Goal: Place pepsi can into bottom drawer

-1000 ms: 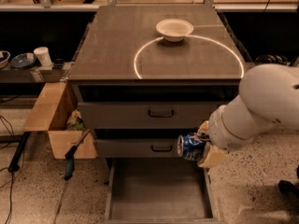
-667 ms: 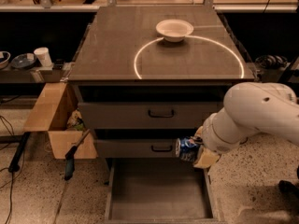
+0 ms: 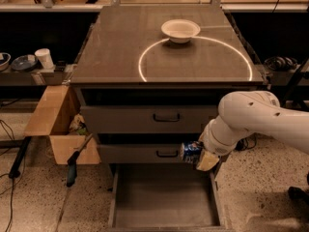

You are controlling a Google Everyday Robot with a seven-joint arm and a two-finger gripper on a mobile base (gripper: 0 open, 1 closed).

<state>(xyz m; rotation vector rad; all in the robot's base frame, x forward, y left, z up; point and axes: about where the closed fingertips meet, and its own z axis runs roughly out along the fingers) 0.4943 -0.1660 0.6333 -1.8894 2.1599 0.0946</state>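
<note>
One pepsi can (image 3: pixel 191 151), one white bowl (image 3: pixel 180 30) and three grey drawers are in view. The bowl sits at 12 o'clock on the cabinet top (image 3: pixel 120 47). The two upper drawers (image 3: pixel 135 119) are closed, each with one black handle. The bottom drawer (image 3: pixel 164 197) is pulled open at 6 o'clock. The single gripper (image 3: pixel 199 156) is clamped on the can, holding it on its side in the air before the middle drawer front, above the open drawer's far right corner, at about 5 o'clock from the frame's centre. One cardboard box (image 3: pixel 48 120) stands at 9 o'clock. Against a second ago, the arm's white bulk has swung toward 9 o'clock and the can has edged slightly the same way, at a lower height.
</note>
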